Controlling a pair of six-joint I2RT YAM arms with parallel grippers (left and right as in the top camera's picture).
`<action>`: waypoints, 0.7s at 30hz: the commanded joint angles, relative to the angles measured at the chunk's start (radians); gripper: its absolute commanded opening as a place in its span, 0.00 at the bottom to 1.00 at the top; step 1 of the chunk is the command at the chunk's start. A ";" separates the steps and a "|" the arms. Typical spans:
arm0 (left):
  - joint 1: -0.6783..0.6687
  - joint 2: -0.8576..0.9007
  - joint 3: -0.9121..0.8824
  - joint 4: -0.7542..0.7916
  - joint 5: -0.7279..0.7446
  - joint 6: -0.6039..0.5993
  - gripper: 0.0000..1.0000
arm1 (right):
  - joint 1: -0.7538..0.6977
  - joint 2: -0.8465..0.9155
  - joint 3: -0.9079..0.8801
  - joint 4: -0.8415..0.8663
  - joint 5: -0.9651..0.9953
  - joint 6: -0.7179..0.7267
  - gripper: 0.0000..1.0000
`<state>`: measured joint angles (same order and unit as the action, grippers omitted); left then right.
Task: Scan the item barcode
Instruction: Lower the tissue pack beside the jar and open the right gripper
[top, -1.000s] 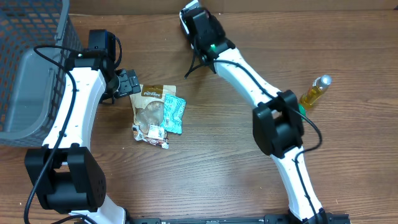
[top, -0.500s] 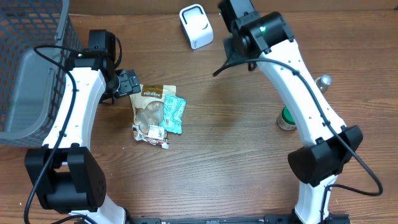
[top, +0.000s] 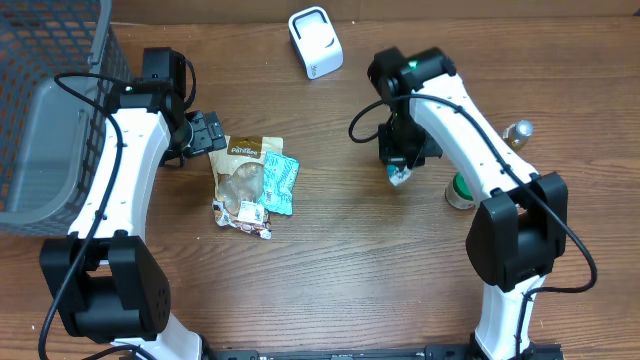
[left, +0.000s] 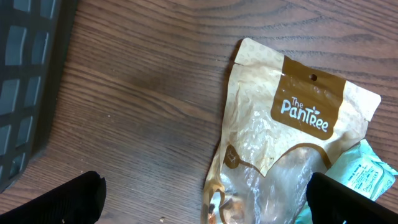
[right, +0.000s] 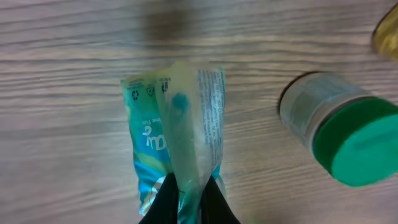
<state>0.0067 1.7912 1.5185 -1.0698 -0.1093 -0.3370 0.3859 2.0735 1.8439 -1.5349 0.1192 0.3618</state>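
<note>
My right gripper (top: 399, 165) (right: 189, 182) is shut on a teal plastic packet (right: 177, 134) (top: 398, 177), pinching its folded back seam, and the packet hangs low over the wood at the table's middle right. The white scanner (top: 315, 42) stands at the back edge, well away from the packet. My left gripper (top: 207, 133) (left: 205, 202) is open and empty at the top edge of a tan "The Pantree" pouch (top: 244, 168) (left: 292, 143). A second teal packet (top: 281, 183) (left: 368, 174) lies partly on top of that pouch.
A jar with a green lid (top: 461, 190) (right: 348, 134) stands just right of the held packet. An oil bottle (top: 509, 142) lies behind the jar. A grey mesh basket (top: 50, 110) (left: 25, 81) fills the left edge. A small snack packet (top: 244, 214) lies below the pouch.
My right arm has swung from the scanner at the back edge forward and down to the middle right, carrying the teal packet. The left arm has not moved.
</note>
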 joint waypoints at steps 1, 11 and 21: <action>0.000 -0.019 0.015 0.001 -0.005 0.001 1.00 | -0.008 0.005 -0.086 0.052 0.019 0.032 0.07; 0.000 -0.019 0.015 0.001 -0.005 0.001 1.00 | -0.059 0.005 -0.210 0.177 0.021 0.032 0.50; 0.000 -0.019 0.015 0.001 -0.005 0.001 1.00 | -0.041 0.005 -0.221 0.305 -0.235 0.027 0.44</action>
<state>0.0067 1.7912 1.5185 -1.0702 -0.1097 -0.3370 0.3260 2.0735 1.6291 -1.2438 0.0051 0.3882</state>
